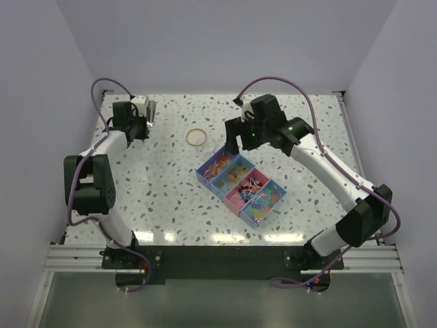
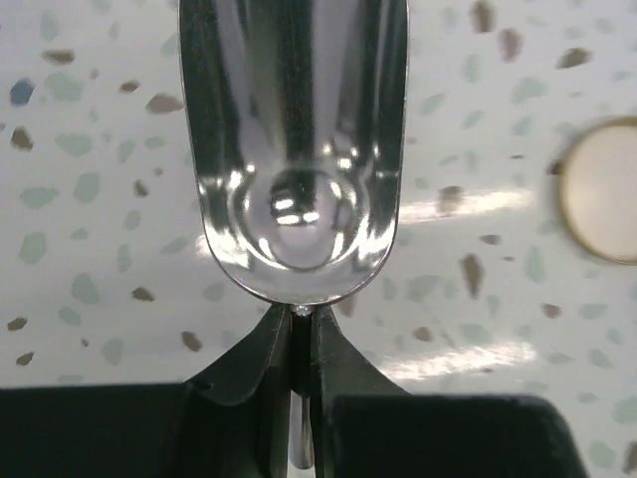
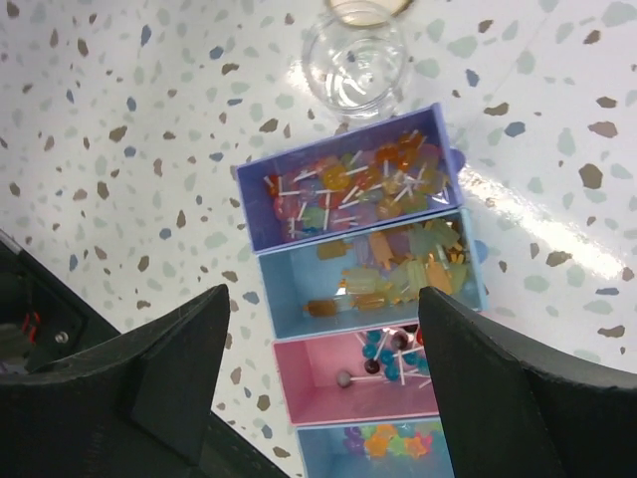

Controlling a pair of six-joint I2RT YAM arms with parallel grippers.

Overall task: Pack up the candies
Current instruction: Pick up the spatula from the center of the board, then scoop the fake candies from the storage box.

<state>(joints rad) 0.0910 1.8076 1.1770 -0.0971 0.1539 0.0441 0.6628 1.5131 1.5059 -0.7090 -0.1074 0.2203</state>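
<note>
your left fingers (image 2: 274, 344) are pinched shut on the thin handle of the metal scoop (image 2: 299, 149). its empty bowl runs straight out from them, in line with the handle. from there the candies (image 1: 235, 176) lie to the right and nearer, well apart, past the tan lid (image 1: 196, 137). your right fingers (image 3: 219, 309) stand wide apart with nothing between them, hovering directly over the box (image 3: 299, 284), so that arm is much the closer. the box's long axis runs far-left to near-right across the table (image 1: 157, 184), four compartments in a row, with the clear jar (image 3: 353, 65) just beside its far end. i judge the scoop must swing right and nearer to reach them.
</note>
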